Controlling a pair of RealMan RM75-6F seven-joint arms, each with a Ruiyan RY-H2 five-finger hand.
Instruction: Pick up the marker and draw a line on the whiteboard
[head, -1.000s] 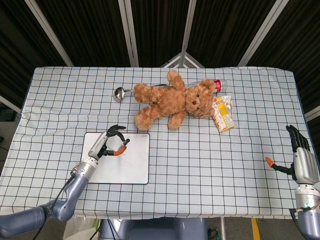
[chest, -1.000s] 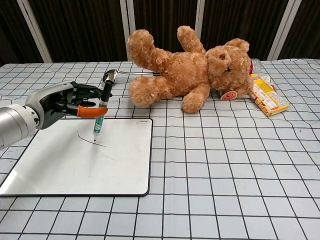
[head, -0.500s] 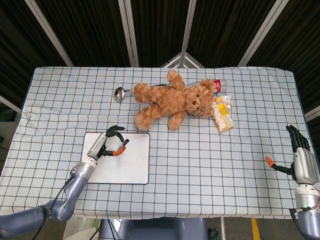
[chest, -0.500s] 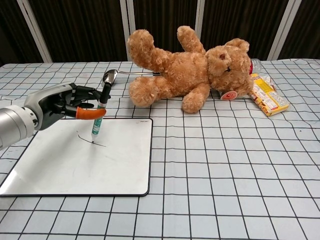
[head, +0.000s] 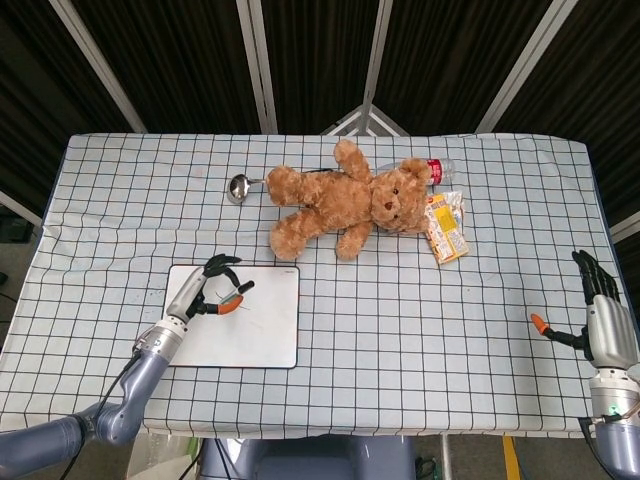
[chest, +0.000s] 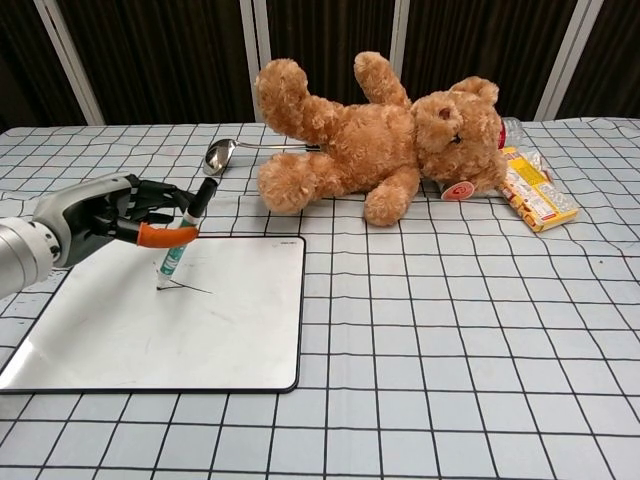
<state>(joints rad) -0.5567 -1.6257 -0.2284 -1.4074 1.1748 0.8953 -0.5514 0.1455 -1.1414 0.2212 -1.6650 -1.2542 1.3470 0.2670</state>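
The whiteboard lies flat at the table's front left, with a thin dark line drawn on it. My left hand holds the marker tilted, black cap end up, its tip touching the board at the line's left end. The marker is pinched between the orange-tipped thumb and the fingers. My right hand hovers at the table's far right edge, fingers spread, holding nothing; it shows only in the head view.
A brown teddy bear lies on its back behind the board. A metal ladle rests left of it, a yellow snack packet and a bottle right of it. A checked cloth covers the table.
My left hand has moved left along the board with the marker, whose tip went from the line's right part to its left end and now leans more.
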